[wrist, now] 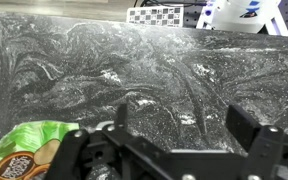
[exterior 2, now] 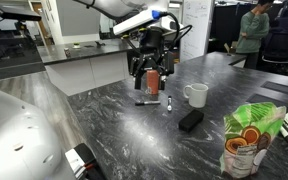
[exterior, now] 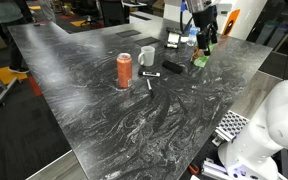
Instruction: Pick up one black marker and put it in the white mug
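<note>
The robot's white base (exterior: 274, 120) (exterior 2: 14, 130) bulked blurred and nearest in both exterior views, and in an exterior view a green snack bag (exterior 2: 249, 140) stood close to the lens on the dark marbled counter (exterior: 104, 120) (exterior 2: 114, 130). In the wrist view the claw (wrist: 179, 120) filled the lower edge, its two dark fingers (wrist: 246, 135) spread wide with nothing between them, only bare counter (wrist: 134, 70) below and a corner of the snack bag (wrist: 24, 155) at the lower left. In both exterior views the claw (exterior: 202, 42) (exterior 2: 149, 68) hung in the air clear of the counter; in an exterior view it sat just above the snack bag (exterior: 201, 58), well apart from the other things. The black marker (exterior: 148, 75) (exterior 2: 145, 102) lay flat on the counter just beside the foot of the orange can (exterior: 124, 70) (exterior 2: 153, 82), near the white mug (exterior: 147, 56) (exterior 2: 195, 95) and not in it. A second small dark pen-like piece (exterior: 150, 83) (exterior 2: 169, 102) rested close by, between the can and the mug; it was too small to make out further. The mug stood upright with its handle to the side, and whether anything was inside it could not be told. A chunky black block (exterior: 174, 68) (exterior 2: 190, 119) lay on the counter near the mug, on the side toward the snack bag.
</note>
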### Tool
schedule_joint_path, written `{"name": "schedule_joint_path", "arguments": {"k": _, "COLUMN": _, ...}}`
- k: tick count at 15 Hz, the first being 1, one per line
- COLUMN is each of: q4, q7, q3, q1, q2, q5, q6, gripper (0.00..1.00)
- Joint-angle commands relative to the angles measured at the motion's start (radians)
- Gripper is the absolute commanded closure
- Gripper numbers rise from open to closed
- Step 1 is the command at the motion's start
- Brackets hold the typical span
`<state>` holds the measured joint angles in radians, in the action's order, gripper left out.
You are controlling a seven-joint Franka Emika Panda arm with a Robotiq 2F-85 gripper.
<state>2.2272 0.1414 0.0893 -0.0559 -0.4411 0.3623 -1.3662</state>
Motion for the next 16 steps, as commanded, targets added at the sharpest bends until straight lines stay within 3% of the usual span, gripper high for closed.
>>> {"name": "schedule_joint_path", "arguments": {"k": 1, "q4": -0.09, "q7": 0.135, "q3": 0.021, "q1": 0.026, "q2": 0.13, "q5": -0.001, "q6": 0.021, "gripper": 0.0}}
{"name": "schedule_joint_path", "arguments": {"k": 6, "q4": -0.127, "q7": 0.247, "q3": 0.015, "q1": 0.039, "q2": 0.21, "q5": -0.001, "q6": -0.045, "gripper": 0.0}}
{"name": "schedule_joint_path", "arguments": {"k": 12, "q4": -0.137, "q7": 0.336, "q3": 0.021, "q1": 0.041, "q2": 0.245, "q5": -0.064, "q6": -0.206, "gripper": 0.0}}
{"name": "schedule_joint_path", "arguments": {"k": 15, "q4": -0.155, "q7": 0.443, "q3": 0.026, "q1": 0.044, "q2": 0.274, "q5": -0.111, "q6": -0.267, "gripper": 0.0}}
{"name": "schedule_joint_path", "arguments": {"k": 16, "q4": -0.12, "q7": 0.372, "q3": 0.009, "q1": 0.036, "q2": 0.23, "q5": -0.085, "q6": -0.238, "gripper": 0.0}}
